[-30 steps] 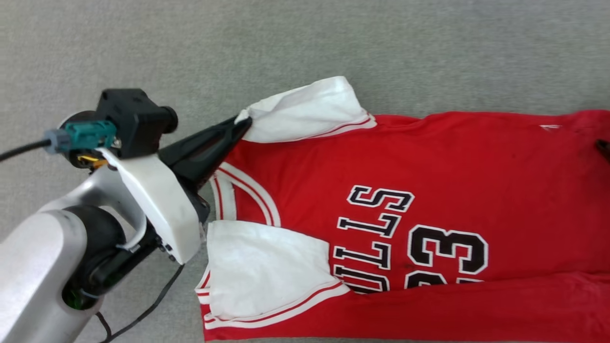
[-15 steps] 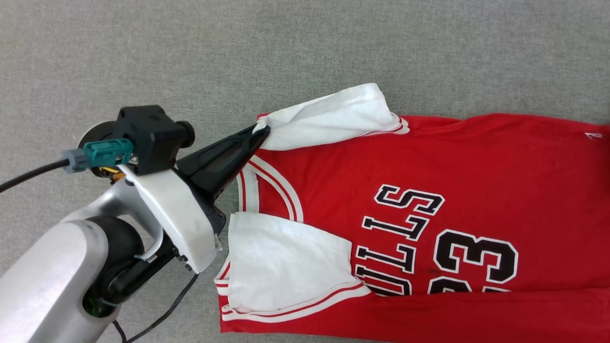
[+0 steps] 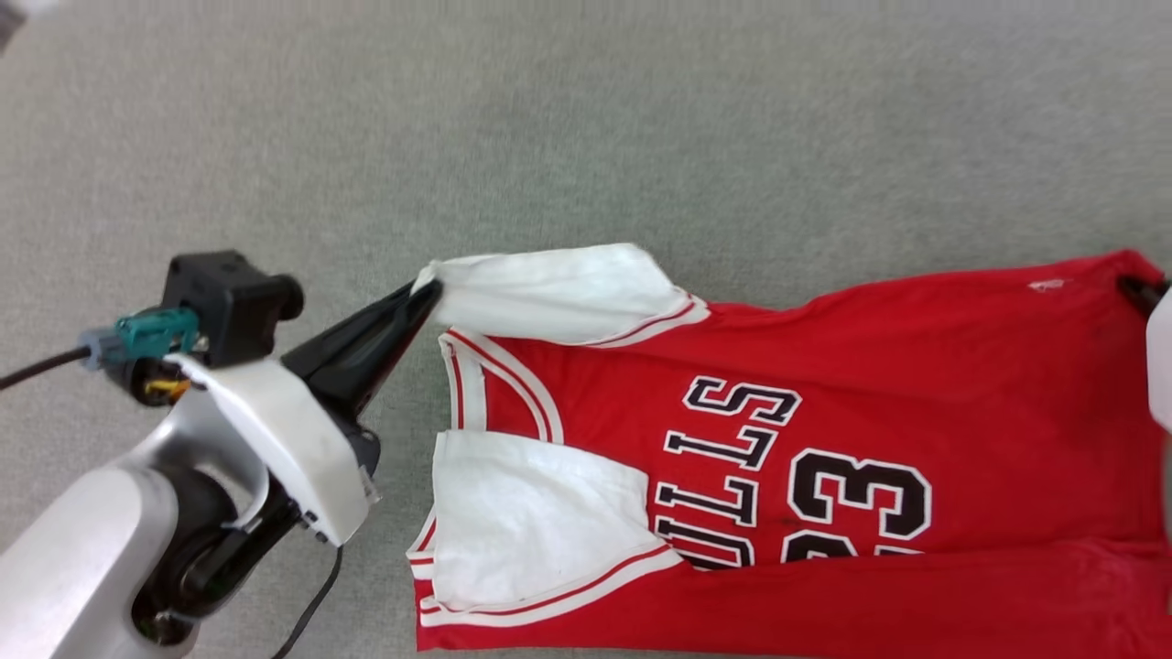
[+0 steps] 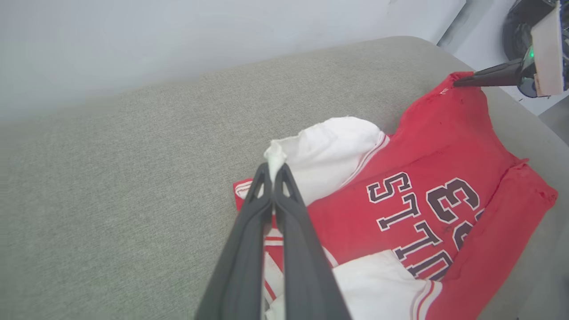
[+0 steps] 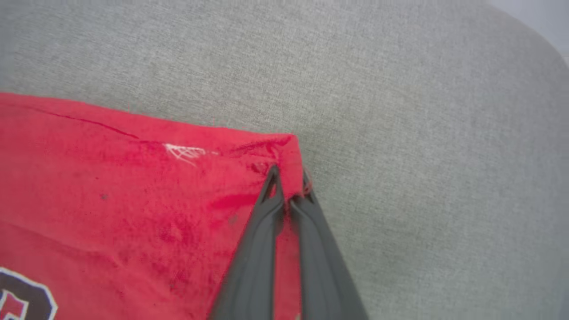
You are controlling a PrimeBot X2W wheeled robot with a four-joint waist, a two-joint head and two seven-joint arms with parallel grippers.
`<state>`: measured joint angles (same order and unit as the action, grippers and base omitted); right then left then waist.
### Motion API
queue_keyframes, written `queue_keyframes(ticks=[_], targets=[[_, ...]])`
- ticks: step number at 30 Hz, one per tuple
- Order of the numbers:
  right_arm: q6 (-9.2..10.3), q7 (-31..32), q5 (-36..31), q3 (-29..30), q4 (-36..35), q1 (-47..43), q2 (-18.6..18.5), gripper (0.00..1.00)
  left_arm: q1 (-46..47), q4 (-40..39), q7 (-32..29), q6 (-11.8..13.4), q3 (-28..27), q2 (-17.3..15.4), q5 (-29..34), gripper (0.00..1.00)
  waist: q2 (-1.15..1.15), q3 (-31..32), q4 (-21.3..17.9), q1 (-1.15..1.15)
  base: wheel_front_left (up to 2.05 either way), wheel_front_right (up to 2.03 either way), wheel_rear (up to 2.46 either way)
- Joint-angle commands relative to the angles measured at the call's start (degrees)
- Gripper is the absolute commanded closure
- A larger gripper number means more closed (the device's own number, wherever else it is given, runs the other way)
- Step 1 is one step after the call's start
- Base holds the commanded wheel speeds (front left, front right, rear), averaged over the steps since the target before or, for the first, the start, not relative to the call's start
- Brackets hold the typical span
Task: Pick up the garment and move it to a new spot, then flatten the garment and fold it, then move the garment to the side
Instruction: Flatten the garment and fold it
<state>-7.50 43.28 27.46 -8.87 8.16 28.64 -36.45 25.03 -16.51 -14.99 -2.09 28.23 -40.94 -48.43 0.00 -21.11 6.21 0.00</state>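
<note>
The garment, a red jersey with white sleeves and black "BULLS 23" lettering, lies spread on the grey fabric surface, its near long edge folded over. My left gripper is shut on the tip of the far white sleeve; the left wrist view shows the sleeve cloth pinched in my left gripper. My right gripper is shut on the garment's far hem corner, and it shows at the head view's right edge as my right gripper.
The grey upholstered surface extends far beyond the jersey to the left and back. A pale wall rises behind it. The surface's rounded edge curves away at the right. A black cable hangs from my left arm.
My right gripper has closed on the hem corner. The head camera has shifted, so the whole picture has slid. My left gripper still holds the sleeve, now stretched flatter.
</note>
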Motion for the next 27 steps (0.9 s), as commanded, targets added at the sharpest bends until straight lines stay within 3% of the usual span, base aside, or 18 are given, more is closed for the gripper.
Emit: queue_keyframes(ticks=[1,12,19,27], targets=[[0.02,-0.7,0.5,0.2,-0.8,-1.6,-0.4,1.00,-1.4,0.0,0.5,0.6,-0.5,-0.5,-0.2,1.00,0.00,2.6,-1.1,0.00,0.00,0.00,0.00],[0.03,-8.4,2.1,4.0,-8.2,-18.7,0.4,1.00,-16.4,-1.7,2.5,4.5,-0.9,-3.9,-3.5,1.00,0.00,9.0,-1.4,0.00,0.00,0.00,0.00],[0.03,-11.2,4.6,3.0,-8.7,-26.3,-0.8,1.00,-20.5,-0.5,1.9,4.0,3.0,-2.4,-3.2,1.00,0.00,9.0,-1.0,0.00,0.00,0.00,0.00],[0.03,-15.8,6.4,-3.4,-5.5,-29.8,-4.8,1.00,-21.5,5.4,1.1,2.6,6.9,-0.5,-2.2,1.00,0.00,8.3,-1.1,0.00,0.00,0.00,0.00]])
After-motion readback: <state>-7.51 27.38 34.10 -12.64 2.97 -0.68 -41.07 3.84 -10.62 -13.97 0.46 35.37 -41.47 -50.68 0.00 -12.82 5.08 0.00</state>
